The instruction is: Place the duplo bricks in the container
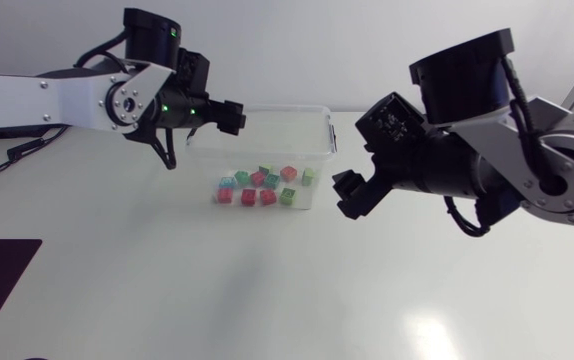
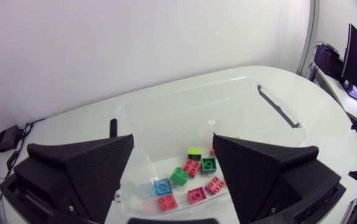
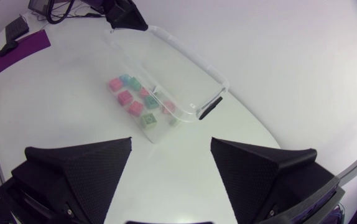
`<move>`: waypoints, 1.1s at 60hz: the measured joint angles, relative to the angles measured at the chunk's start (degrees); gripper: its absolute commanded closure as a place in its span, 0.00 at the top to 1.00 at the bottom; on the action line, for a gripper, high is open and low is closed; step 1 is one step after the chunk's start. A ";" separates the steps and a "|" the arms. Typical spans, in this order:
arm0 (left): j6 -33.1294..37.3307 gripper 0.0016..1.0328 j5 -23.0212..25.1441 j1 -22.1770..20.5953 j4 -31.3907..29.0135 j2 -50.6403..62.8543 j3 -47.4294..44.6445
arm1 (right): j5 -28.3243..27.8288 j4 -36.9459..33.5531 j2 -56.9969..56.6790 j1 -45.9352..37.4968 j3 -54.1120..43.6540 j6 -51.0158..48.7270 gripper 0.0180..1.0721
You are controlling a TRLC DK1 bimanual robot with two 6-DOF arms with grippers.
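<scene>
Clear plastic container (image 1: 267,109): mid-table between the two arms, open at the top, its long axis running from the left arm's side to the right arm's side
Duplo bricks (image 1: 262,187): red, green and blue, lying loose on the container's floor and bunched toward its front long wall; none shows on the bare table (image 1: 167,300)
Left gripper (image 1: 235,117): hangs over the container's left end near the far corner, fingers spread wide with nothing between them
Right gripper (image 1: 352,195): hangs just outside the container's right end wall, fingers likewise wide apart and empty
Bricks from the left gripper: below and slightly ahead, seen through the gap between its fingers, already inside the walls
Bricks from the right gripper: ahead and below, past the end wall that carries the black handle clip (image 3: 211,106)
Nearer arm: the left, which is over the container, while the right is beside it and apart from the wall
Step in hand: as I judge it, no brick is left to fetch, so the task looks complete or nearly so
Coming move: probably a retreat; the left gripper must clear the rim, and the right gripper has open table behind it
</scene>
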 measured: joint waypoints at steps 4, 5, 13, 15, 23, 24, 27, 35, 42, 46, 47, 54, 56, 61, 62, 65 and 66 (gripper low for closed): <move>0.33 0.96 0.00 0.61 -0.24 -2.67 -0.31 | 0.44 -0.02 -1.44 -0.17 -0.85 0.00 0.91; 0.37 0.96 0.00 0.85 -0.26 -3.54 -0.52 | 0.50 0.02 -1.75 -0.28 -1.07 0.00 0.91; 1.27 0.96 -0.02 2.84 -0.35 -10.29 -3.82 | 1.14 0.04 -5.14 -2.10 -3.39 0.00 0.94; 1.44 0.96 -0.02 3.32 -0.35 -11.78 -4.90 | 1.31 0.09 -5.97 -2.64 -3.85 0.00 0.94; 1.90 0.96 -0.07 5.11 -0.48 -18.25 -10.62 | 2.38 0.09 -10.34 -4.92 -5.95 0.00 0.94; 2.12 0.96 -0.09 5.40 -0.63 -19.32 -11.56 | 2.38 0.09 -11.17 -5.40 -6.29 0.00 0.94; 2.78 0.96 -0.77 5.86 -0.66 -22.01 -13.92 | 2.38 0.09 -13.03 -6.60 -7.15 -0.02 0.95; 3.93 0.96 -2.19 6.93 -0.81 -30.27 -20.48 | 2.38 0.13 -17.92 -10.62 -9.38 -0.07 0.95; 4.48 0.96 -2.67 8.13 -0.81 -36.46 -24.61 | 2.12 0.52 -21.40 -14.05 -11.67 -0.31 0.95; 4.72 0.96 -2.82 8.81 -0.74 -39.63 -26.80 | 1.62 1.01 -23.21 -15.98 -13.07 -0.46 0.95; 4.92 0.96 -2.89 8.98 -0.63 -40.59 -27.52 | 1.38 1.14 -23.63 -16.37 -13.38 -0.46 0.95; 6.27 0.96 -4.15 9.75 0.26 -46.10 -32.35 | 0.83 2.29 -27.08 -18.14 -16.15 -0.50 0.95; 6.86 0.96 -4.42 9.81 0.28 -47.65 -33.77 | 0.79 2.69 -27.96 -18.51 -16.90 -0.70 0.95; 7.78 0.96 -5.40 9.81 0.26 -52.02 -37.33 | 0.74 3.56 -30.08 -19.74 -18.64 -1.33 0.95; 7.93 0.96 -5.53 9.81 0.26 -52.72 -37.79 | 0.68 3.76 -30.40 -19.89 -18.95 -1.44 0.95; 8.55 0.96 -5.81 9.81 0.28 -55.19 -39.30 | 0.63 4.20 -31.58 -20.41 -19.98 -1.79 0.95; 8.74 0.96 -5.90 9.81 0.26 -55.93 -39.76 | 0.63 4.22 -31.93 -20.55 -20.26 -1.86 0.95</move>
